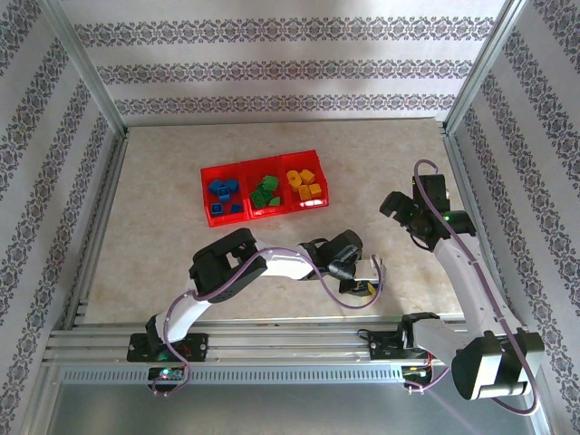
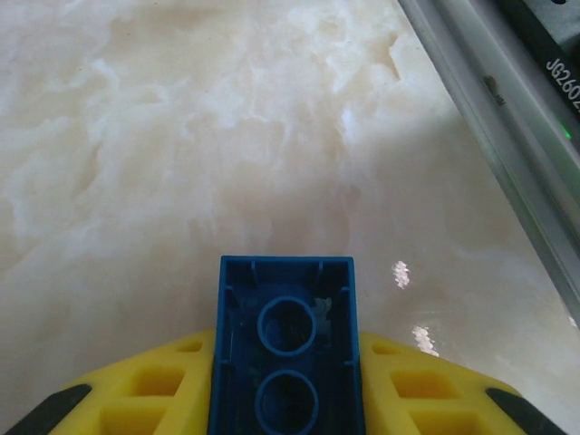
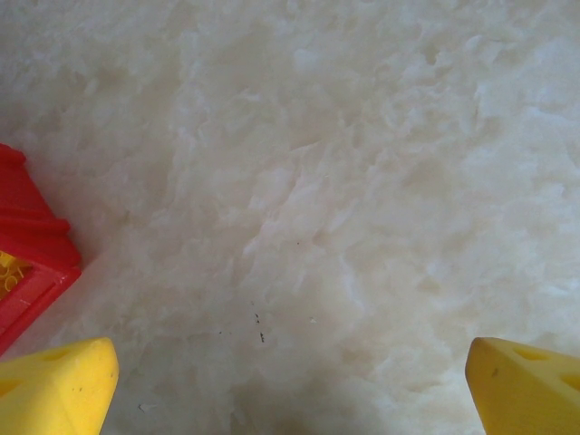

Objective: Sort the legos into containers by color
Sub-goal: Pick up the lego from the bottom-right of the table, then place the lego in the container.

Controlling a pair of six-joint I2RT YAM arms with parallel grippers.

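My left gripper point(image 2: 287, 399) is shut on a blue lego point(image 2: 287, 340); the brick's hollow underside faces the camera between the yellow fingers point(image 2: 149, 390). From above, this gripper point(image 1: 367, 279) hangs low over the table's near edge, right of centre. The red tray point(image 1: 207, 192) lies at the middle back, with blue legos point(image 1: 222, 190) in its left compartment, green legos point(image 1: 265, 192) in the middle one and yellow legos point(image 1: 306, 184) in the right one. My right gripper point(image 1: 401, 208) stands open to the right of the tray. Its yellow fingertips point(image 3: 54, 385) are wide apart over bare table, with the tray's corner point(image 3: 32, 240) at the left.
A metal rail point(image 2: 507, 136) runs close by on the right of the held brick. Aluminium frame posts point(image 1: 100, 100) and patterned walls enclose the table on three sides. The marble tabletop point(image 1: 154, 245) is bare to the left and in front of the tray.
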